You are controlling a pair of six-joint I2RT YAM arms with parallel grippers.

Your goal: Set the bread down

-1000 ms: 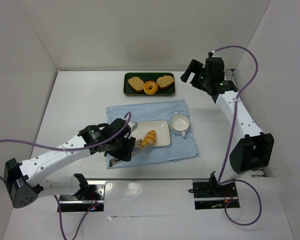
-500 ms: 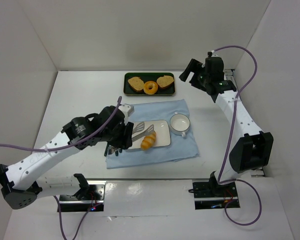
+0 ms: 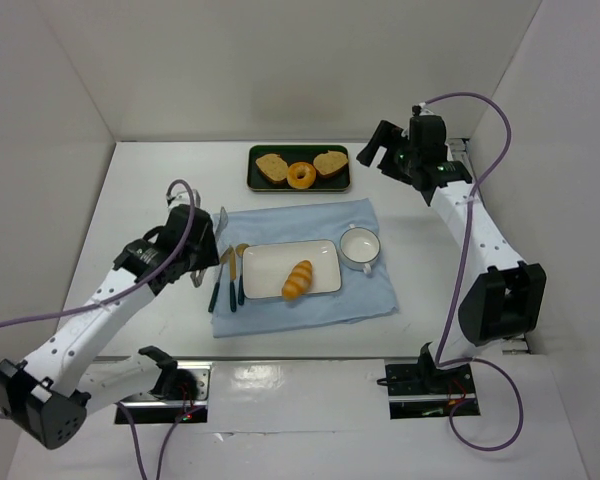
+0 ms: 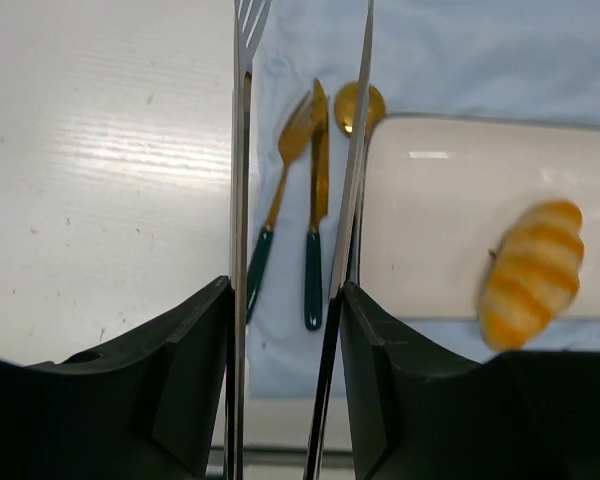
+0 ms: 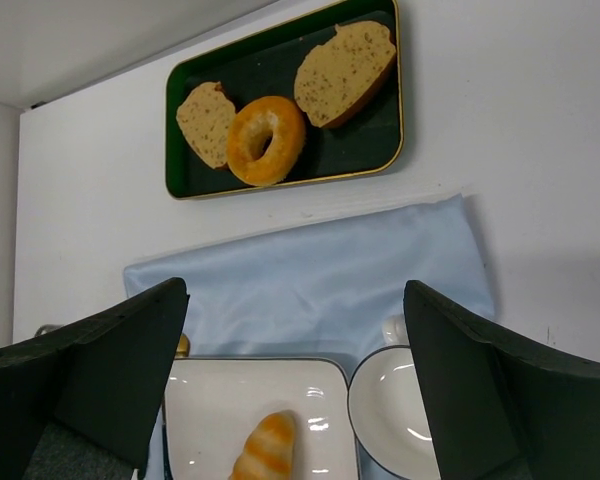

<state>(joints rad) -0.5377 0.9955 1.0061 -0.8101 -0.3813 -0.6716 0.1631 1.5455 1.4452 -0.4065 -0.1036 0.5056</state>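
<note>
The bread (image 3: 297, 279), a small golden ridged roll, lies on the front middle part of the white rectangular plate (image 3: 265, 265). It also shows in the left wrist view (image 4: 532, 272) and in the right wrist view (image 5: 266, 447). My left gripper (image 3: 202, 255) is left of the plate, shut on metal tongs (image 4: 242, 150). The tong blades stand apart and hold nothing. They point over the cloth's left edge, well clear of the bread. My right gripper (image 3: 388, 150) is open and empty, high over the back right.
A blue cloth (image 3: 310, 215) lies under the plate. A fork, knife and spoon (image 3: 228, 280) lie left of the plate, a white cup (image 3: 360, 246) right of it. A green tray (image 3: 300, 150) at the back holds two toast slices and a doughnut (image 3: 300, 175).
My left arm has drawn back to the left with the tongs, off the plate. The bread left the tongs and now lies free on the plate. The right arm has not moved.
</note>
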